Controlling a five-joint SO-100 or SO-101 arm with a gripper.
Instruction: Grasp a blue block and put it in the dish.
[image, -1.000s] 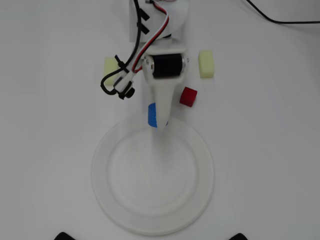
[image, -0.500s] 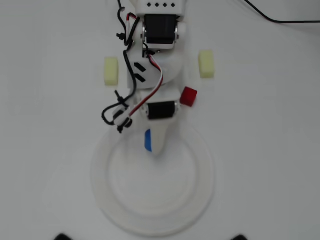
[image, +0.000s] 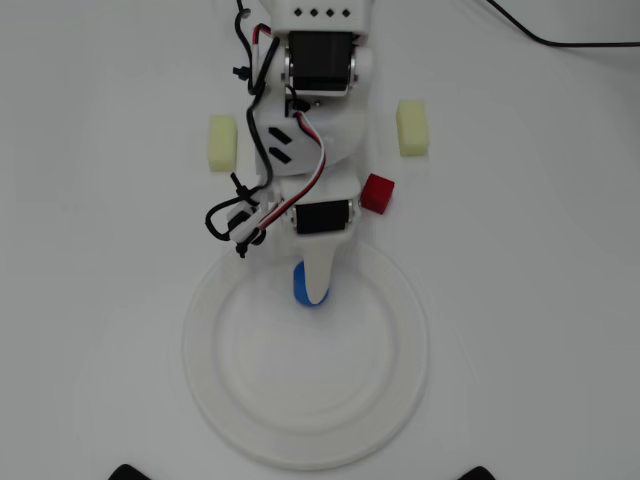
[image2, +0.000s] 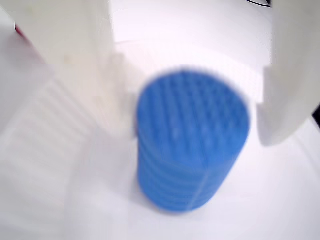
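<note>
Counting one blue block (image: 300, 287), one dish (image: 400, 350)

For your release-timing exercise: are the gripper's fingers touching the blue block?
Cannot tell. In the wrist view the blue block sits between the fingers, but blur hides whether either presses it. The overhead view's gripper covers the contact.

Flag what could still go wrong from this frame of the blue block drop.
1. The blue block sits near the dish rim's top edge in the overhead view, so it might tip or roll outward once released.
2. In the wrist view the block looks no longer pinched between the jaws; it may stick to one side and be dragged as the gripper lifts.
</note>
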